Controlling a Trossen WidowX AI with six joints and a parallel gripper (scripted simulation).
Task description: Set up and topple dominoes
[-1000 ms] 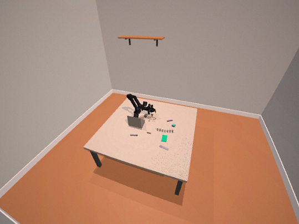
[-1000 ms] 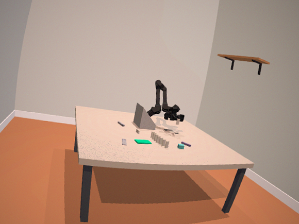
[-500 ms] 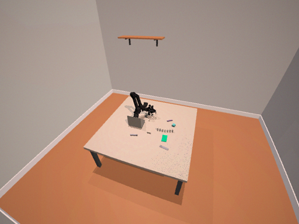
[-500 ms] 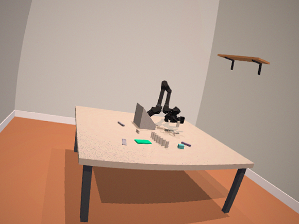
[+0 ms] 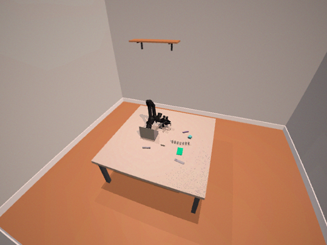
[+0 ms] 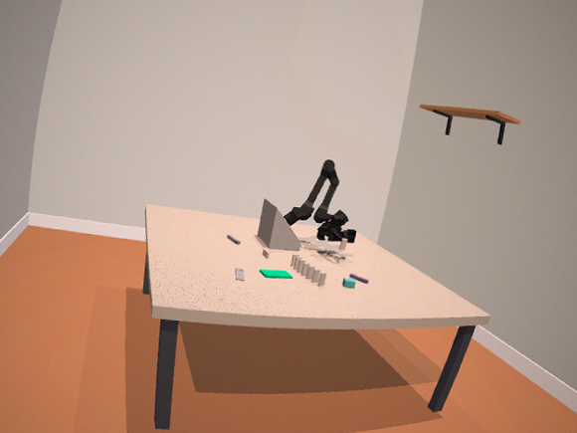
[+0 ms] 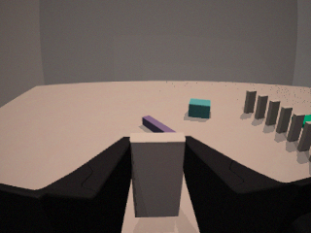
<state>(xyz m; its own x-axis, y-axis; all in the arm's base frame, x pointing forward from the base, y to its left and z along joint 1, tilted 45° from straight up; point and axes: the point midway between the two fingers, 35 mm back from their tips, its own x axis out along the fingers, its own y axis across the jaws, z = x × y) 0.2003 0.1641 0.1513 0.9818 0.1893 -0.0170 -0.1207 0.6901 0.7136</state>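
Note:
My gripper (image 5: 170,123) (image 6: 344,240) (image 7: 156,145) is shut on a pale domino (image 6: 343,244) (image 7: 156,180). It holds the domino upright above the table, on the arm's side of the row and apart from it. The row of several standing dominoes (image 6: 310,272) (image 7: 273,113) runs diagonally, evenly spaced; it also shows in the top view, and its near end is cut off at the right edge of the wrist view. Another small domino (image 5: 162,145) (image 6: 266,253) lies on the table between the row and the grey wedge.
A grey wedge (image 5: 148,133) (image 6: 272,230) stands beside the arm. A teal block (image 5: 189,136) (image 6: 348,282) (image 7: 199,109) and purple bar (image 5: 185,131) (image 6: 358,278) (image 7: 157,124) lie beside the row. A green slab (image 5: 179,151) (image 6: 275,273) and light bar (image 5: 179,161) (image 6: 239,274) lie on the row's other side. A dark bar (image 5: 146,147) (image 6: 233,239) lies farther off.

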